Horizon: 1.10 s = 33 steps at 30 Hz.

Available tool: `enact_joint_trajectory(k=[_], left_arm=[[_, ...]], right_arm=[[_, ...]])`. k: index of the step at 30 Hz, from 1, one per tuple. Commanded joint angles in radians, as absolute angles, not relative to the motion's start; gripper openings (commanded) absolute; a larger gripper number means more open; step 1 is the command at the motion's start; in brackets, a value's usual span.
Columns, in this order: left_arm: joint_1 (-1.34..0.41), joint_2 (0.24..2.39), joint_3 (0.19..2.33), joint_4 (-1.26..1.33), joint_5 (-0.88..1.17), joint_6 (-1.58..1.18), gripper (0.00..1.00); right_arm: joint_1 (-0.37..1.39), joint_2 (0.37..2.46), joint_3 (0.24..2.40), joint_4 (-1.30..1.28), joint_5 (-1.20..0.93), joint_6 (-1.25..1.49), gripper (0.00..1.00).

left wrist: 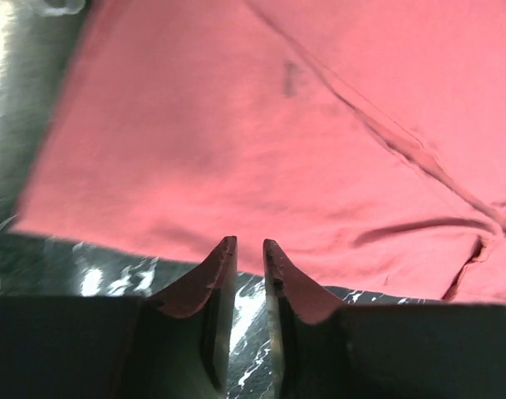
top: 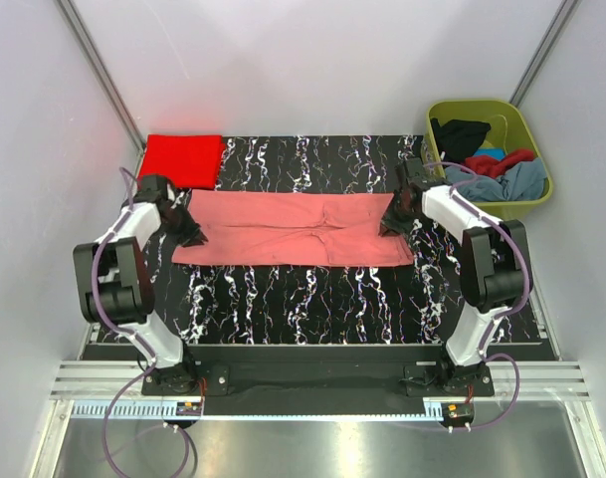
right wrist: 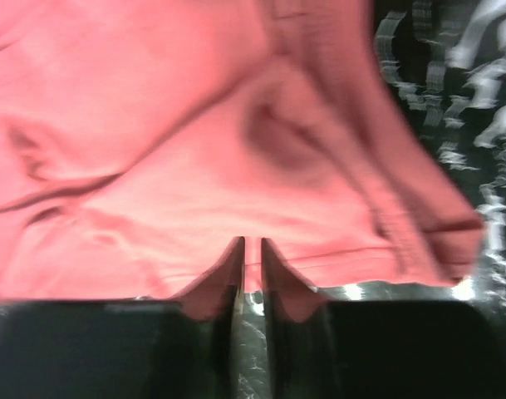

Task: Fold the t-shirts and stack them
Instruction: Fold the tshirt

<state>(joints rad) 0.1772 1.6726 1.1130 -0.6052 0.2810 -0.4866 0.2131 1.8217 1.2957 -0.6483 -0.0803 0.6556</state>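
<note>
1. left gripper [left wrist: 248,243]: fingers nearly together with a thin slit between them, tips above the near hem of the salmon pink t-shirt [left wrist: 236,141]. No pinch on that edge. Cloth spreads ahead of the tips and off to both sides.
2. right gripper [right wrist: 251,241]: same pose, fingers almost touching, tips hovering over the hem. Wrist view is blurred. The shirt lies ahead and to the left of the tips, with a bunched seam off to the right.
3. Key relation: the shirt is a long band on the marbled mat [top: 312,299], its long axis running from one finger pair to the other. Each arm sits at its own end, so neither is nearer.
4. Judgement: the next move needs both ends carried together, evenly, or the band skews.
5. Beyond the left fingers, apart from the band: bright red t-shirt [top: 183,159], already folded.
6. Beyond the right fingers: olive tub [top: 472,104] holding more t-shirts [top: 497,164], not yet folded.
</note>
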Motion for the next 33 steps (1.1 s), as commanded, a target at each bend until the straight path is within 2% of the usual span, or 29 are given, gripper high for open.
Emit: enact_joint_trajectory(k=[1,2,3,4,9,17,25,33], left_arm=[[0.126,1.739,1.169,-0.589,0.293,-0.485,0.18],[0.121,1.755,1.17,-0.591,0.29,-0.491,0.13],[0.12,1.781,1.169,-0.591,0.287,-0.497,0.03],[0.121,1.79,1.161,-0.591,0.281,-0.502,0.0],[0.118,1.816,1.123,-0.604,0.239,-0.515,0.0],[0.103,1.858,1.042,-0.634,0.29,-0.548,0.0],[0.031,1.801,0.966,-0.638,0.33,-0.575,0.0],[-0.136,1.746,0.876,-0.634,0.364,-0.637,0.0]], right_arm=[[0.253,1.827,1.348,-0.641,-0.124,0.729,0.01],[0.261,1.838,1.348,-0.635,-0.132,0.738,0.0],[0.273,1.847,1.348,-0.627,-0.13,0.752,0.0],[0.281,1.861,1.347,-0.612,-0.123,0.758,0.0],[0.293,1.916,1.333,-0.566,-0.054,0.77,0.0],[0.29,2.026,1.391,-0.548,0.081,0.689,0.0],[0.264,2.18,1.63,-0.551,0.127,0.529,0.0],[0.224,2.345,1.92,-0.568,0.129,0.37,0.08]])
